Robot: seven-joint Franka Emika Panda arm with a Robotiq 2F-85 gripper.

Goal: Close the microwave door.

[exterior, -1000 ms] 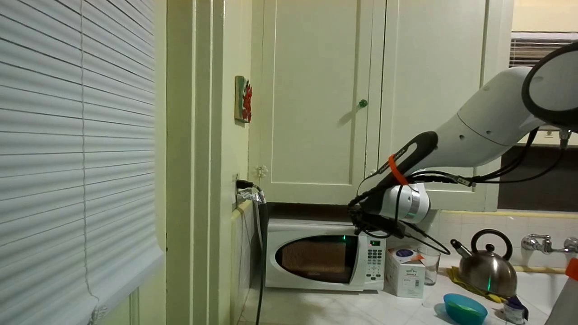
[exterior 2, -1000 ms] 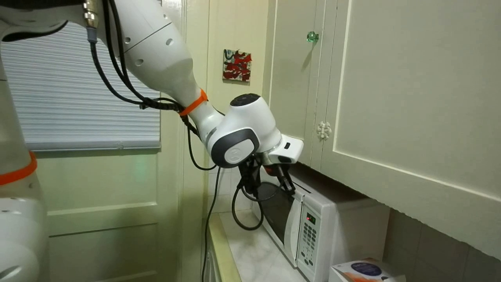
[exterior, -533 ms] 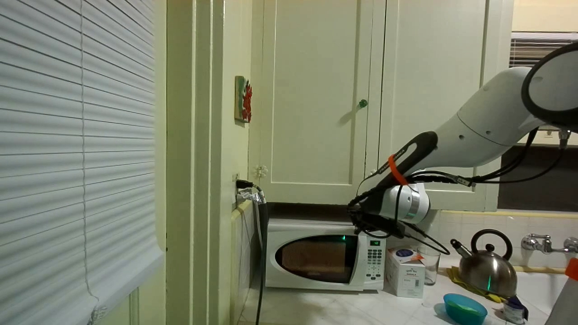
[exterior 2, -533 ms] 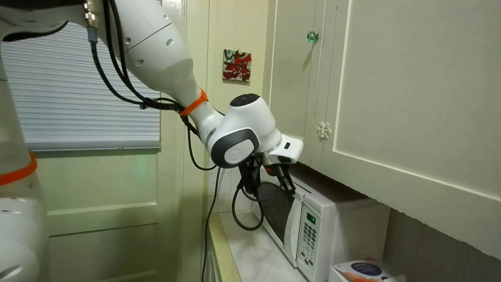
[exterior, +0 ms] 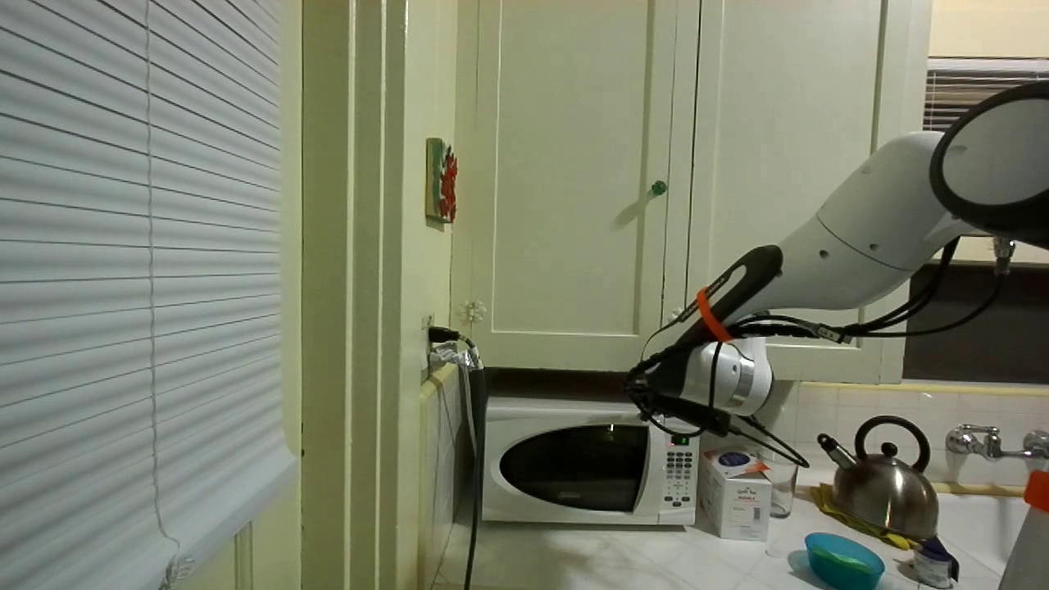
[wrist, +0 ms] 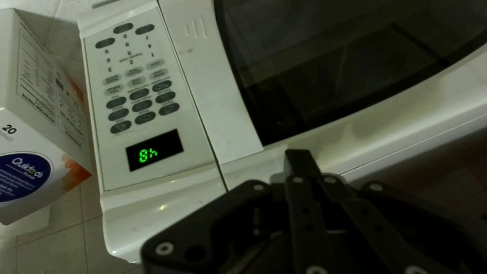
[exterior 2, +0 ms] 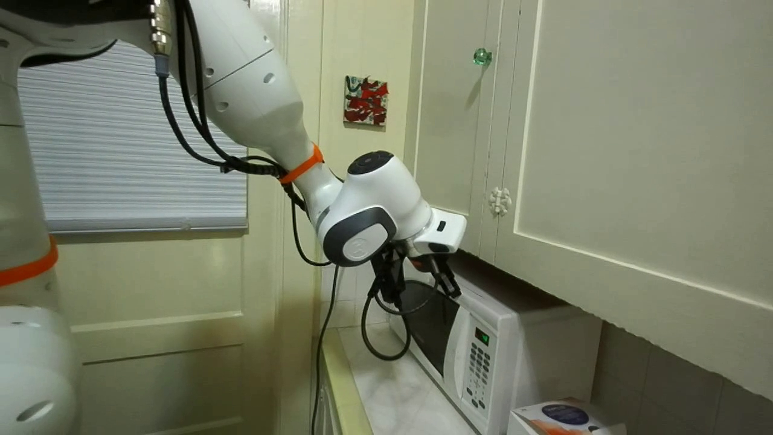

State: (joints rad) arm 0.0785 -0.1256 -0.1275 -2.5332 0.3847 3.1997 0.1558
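Observation:
The white microwave door with its dark window shows in both exterior views and in the wrist view. It sits flush with the control panel, with only a thin seam between them. The window is dark. My gripper is at the door's top edge, near the panel side; its black fingers are together with nothing between them. In an exterior view the gripper is tilted down just in front of the microwave's top front edge. I cannot tell whether the fingertips touch the door.
A white tea box stands beside the panel, with a glass behind it. A kettle and a blue bowl are farther along the counter. Cream cabinets hang low above the microwave. Cables loop under the wrist.
The door has moved in from slightly ajar to flush with the panel. The window's inside light has gone off. The arm has shifted a little forward and down with the gripper.

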